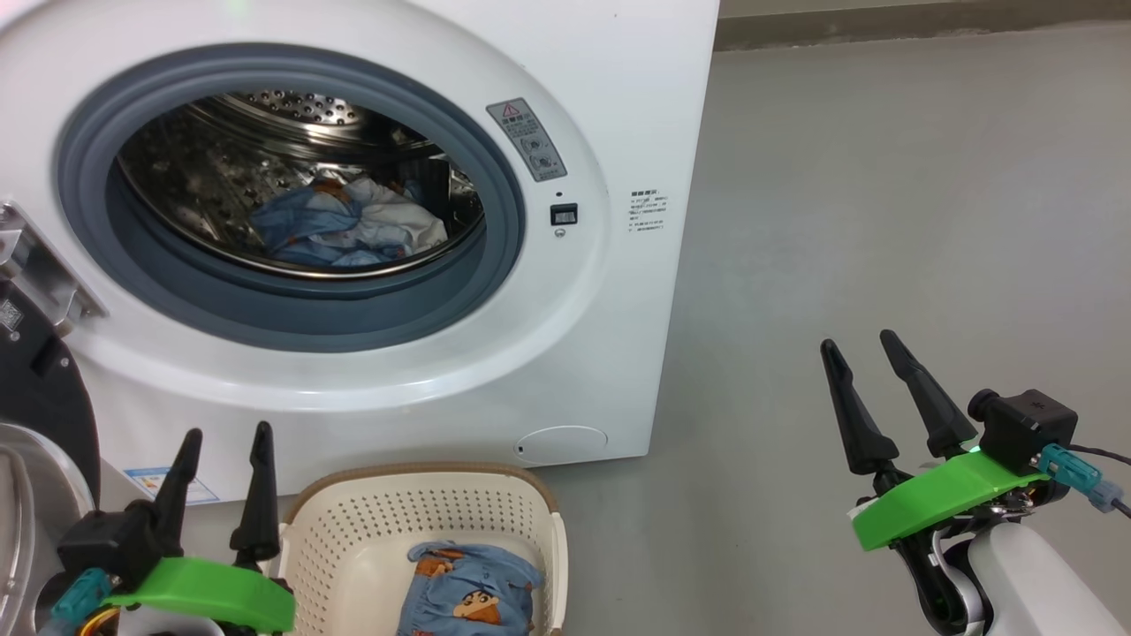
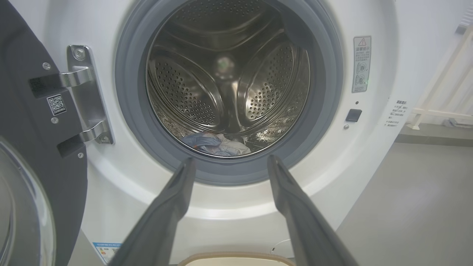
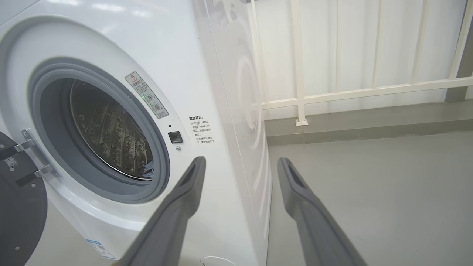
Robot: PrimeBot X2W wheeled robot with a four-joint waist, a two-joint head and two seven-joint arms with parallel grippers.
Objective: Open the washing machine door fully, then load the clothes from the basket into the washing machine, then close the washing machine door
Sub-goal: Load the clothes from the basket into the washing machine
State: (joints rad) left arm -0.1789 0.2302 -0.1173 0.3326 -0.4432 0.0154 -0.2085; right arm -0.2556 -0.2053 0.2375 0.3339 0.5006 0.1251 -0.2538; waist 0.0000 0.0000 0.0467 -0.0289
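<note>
Glossy black round washing machine door (image 1: 40, 389) is hanging open at far left. The left gripper (image 1: 227, 430), fingers spread and empty, is hovering beside a cream perforated plastic basket (image 1: 345, 530) holding light blue cartoon-print clothes (image 1: 468, 587). More are lying inside the white washing machine (image 1: 618, 88). The right gripper (image 1: 856, 340) is hovering open-fingered, empty, over grey floor (image 1: 884, 177)
</note>
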